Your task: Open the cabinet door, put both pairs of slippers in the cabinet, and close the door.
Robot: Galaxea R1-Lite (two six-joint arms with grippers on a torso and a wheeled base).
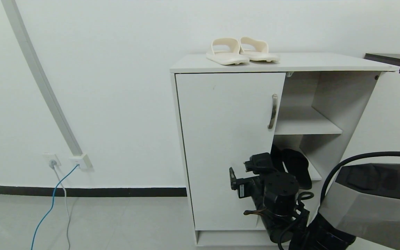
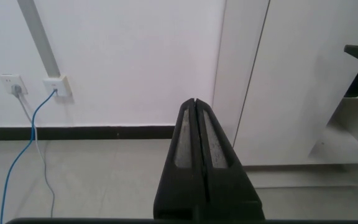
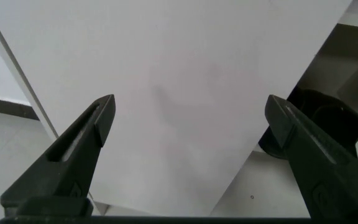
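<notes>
- Head view: one white cabinet (image 1: 227, 66) of smooth flat board stands against the wall, with two doors. The left door (image 1: 227, 149) is closed and has one curved metal handle (image 1: 273, 111). The right door (image 1: 387, 118) is swung wide open.
- Two pairs of slippers make four in all. The cream pair (image 1: 241, 51) lies side by side on the cabinet top near its front edge; each is moulded with a broad strap. The black pair (image 1: 295, 166) stands tilted on the lower of two shelves, just past the closed door's edge.
- The right arm (image 1: 278, 189) hangs in front of the opening, partly hiding the black pair. Grey floor (image 1: 116, 222) lies open to the cabinet's left.
- On the wall are two sockets (image 1: 51, 160), one blue cable (image 1: 52, 201), one grey cable beside it, and one slanted conduit (image 1: 36, 69).
- Left wrist view: the left gripper (image 2: 194, 106) has both flat fingers pressed together with nothing between them. It hangs over the floor, well apart from the cabinet's side.
- Right wrist view: the right gripper (image 3: 190, 102) has its two dark tapered fingers spread wide and holds nothing. It faces the closed door's plain panel, with the black pair beyond the door's edge.
</notes>
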